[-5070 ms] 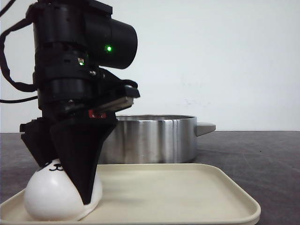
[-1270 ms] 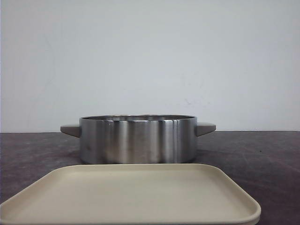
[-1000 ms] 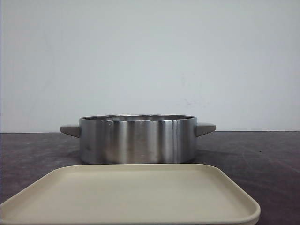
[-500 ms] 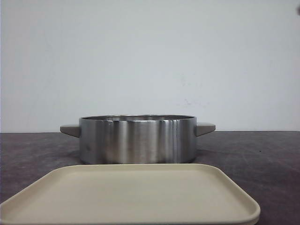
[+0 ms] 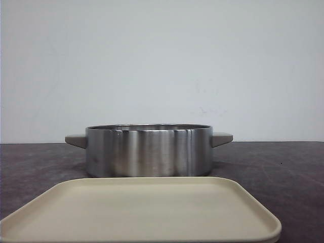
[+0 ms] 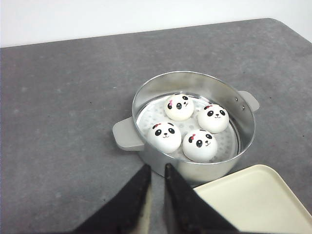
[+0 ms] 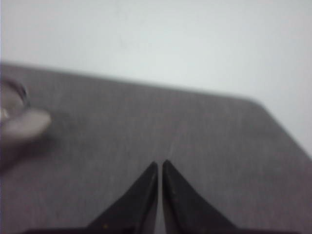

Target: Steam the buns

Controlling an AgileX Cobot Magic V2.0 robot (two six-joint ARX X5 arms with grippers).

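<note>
Steel walls of a shallow steamer pot ring the four buns, which sit close together on its perforated floor: white domes with black panda faces. One grey handle sticks out at the pot's nine o'clock in the left wrist view, another at its three o'clock. A cream tray lies bare on the dark grey tabletop, just beside the pot. The left hand hangs above the tabletop near the pot, fingers nearly together, grasping nothing. The right hand is likewise clenched on nothing, well apart from the pot, its view blurred.
</note>
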